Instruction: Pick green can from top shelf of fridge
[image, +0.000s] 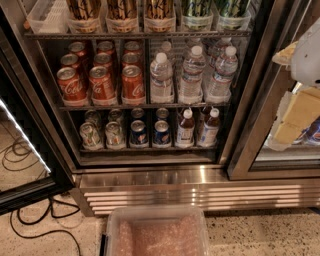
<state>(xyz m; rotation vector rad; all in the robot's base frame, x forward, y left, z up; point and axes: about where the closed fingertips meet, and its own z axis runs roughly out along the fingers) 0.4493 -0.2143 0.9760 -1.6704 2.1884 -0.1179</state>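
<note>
The green can (196, 10) stands upright on the top shelf (135, 35) of the fridge (150, 180), at the top edge of the frame right of centre, with only its lower part in view. A second like it (231, 10) stands just to its right. The claw (299, 112) hangs at the right edge of the frame, outside the open bay and in front of the glass door (260, 125); it is fully open, and it grasps nothing I can see. So the can lies up and to the left of the claw and deeper in, with its long axis vertical, which suits a level approach from the front. The steel door post (240, 100) stands between claw and can and looks the main thing to clear. The gold cans (122, 10) crowd the can's left side, and its base sits in a clear tray (196, 22) whose lip it must be lifted over. Cola cans (102, 82) and bottles (192, 75) fill the rack below; a bin (155, 230) sits on the floor at the bottom of the frame
</note>
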